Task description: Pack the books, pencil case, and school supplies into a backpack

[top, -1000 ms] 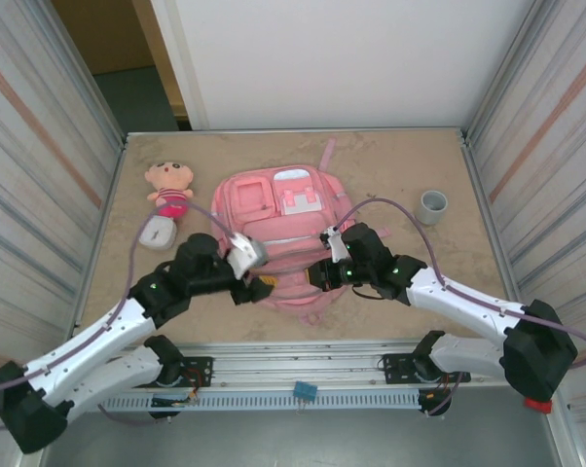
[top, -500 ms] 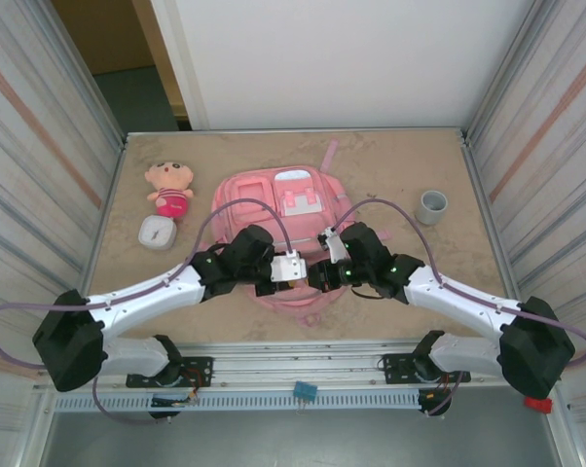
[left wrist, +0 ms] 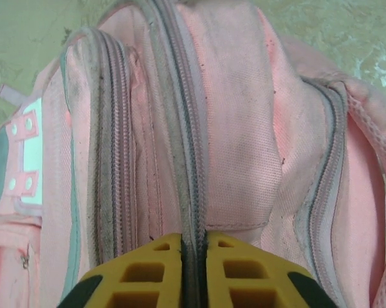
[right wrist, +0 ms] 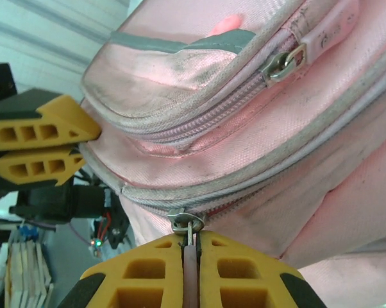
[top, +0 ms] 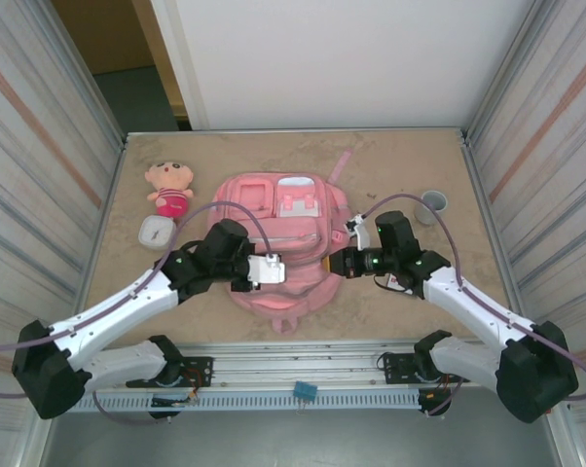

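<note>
The pink backpack (top: 274, 219) lies flat in the middle of the table. My left gripper (top: 272, 271) rests on its near left part and is shut on the grey zipper seam (left wrist: 180, 128), which runs straight up from between the yellow fingertips (left wrist: 194, 239). My right gripper (top: 343, 261) is at the backpack's right side, shut on a pink zipper pull (right wrist: 190, 269) just below its metal slider (right wrist: 186, 222). The left gripper's yellow fingers (right wrist: 39, 144) also appear in the right wrist view. The books, pencil case and school supplies are out of view.
A pink-and-tan plush doll (top: 169, 188) and a small white box (top: 157, 232) sit left of the backpack. A short grey cylinder (top: 432, 204) stands at the right. Metal walls close in both sides, and the table's rail runs along the near edge.
My left gripper swung in over the backpack and closed on its zipper seam. My right gripper moved right with the pull, and the backpack shifted and turned slightly.
</note>
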`<act>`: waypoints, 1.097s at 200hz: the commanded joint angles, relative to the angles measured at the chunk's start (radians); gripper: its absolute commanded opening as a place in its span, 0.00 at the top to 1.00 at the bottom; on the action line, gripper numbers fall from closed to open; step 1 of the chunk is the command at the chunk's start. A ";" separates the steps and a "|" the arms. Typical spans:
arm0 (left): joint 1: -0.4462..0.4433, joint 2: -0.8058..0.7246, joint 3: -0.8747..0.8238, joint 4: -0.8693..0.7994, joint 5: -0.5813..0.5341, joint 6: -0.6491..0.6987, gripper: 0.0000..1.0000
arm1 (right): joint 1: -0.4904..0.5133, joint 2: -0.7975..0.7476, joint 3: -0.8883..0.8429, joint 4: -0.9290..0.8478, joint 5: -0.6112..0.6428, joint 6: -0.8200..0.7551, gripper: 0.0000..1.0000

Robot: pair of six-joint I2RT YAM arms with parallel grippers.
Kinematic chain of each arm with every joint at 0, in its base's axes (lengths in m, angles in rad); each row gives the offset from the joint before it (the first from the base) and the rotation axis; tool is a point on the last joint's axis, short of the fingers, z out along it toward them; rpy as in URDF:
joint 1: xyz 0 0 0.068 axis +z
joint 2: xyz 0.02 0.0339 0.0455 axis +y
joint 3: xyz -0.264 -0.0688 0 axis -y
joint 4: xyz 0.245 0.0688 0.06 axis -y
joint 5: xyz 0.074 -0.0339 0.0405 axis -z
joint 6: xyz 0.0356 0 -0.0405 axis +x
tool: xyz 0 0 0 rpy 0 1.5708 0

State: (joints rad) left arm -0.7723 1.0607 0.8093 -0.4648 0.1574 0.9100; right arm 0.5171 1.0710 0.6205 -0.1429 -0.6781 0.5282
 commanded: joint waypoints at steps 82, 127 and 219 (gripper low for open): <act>-0.246 0.106 0.064 0.186 -0.211 -0.275 0.46 | 0.165 0.029 0.087 0.058 0.029 -0.019 1.00; -0.236 0.219 0.032 0.252 -0.282 -0.215 0.68 | 0.174 0.005 0.084 0.058 0.018 -0.019 1.00; -0.188 -0.033 -0.064 0.150 -0.015 -0.106 0.98 | -0.225 0.166 0.068 0.132 -0.032 -0.048 1.00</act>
State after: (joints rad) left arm -0.9676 1.1042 0.7727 -0.2157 0.0570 0.7513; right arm 0.4084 1.1652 0.6399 -0.0784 -0.7563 0.5072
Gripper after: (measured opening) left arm 0.088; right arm 0.098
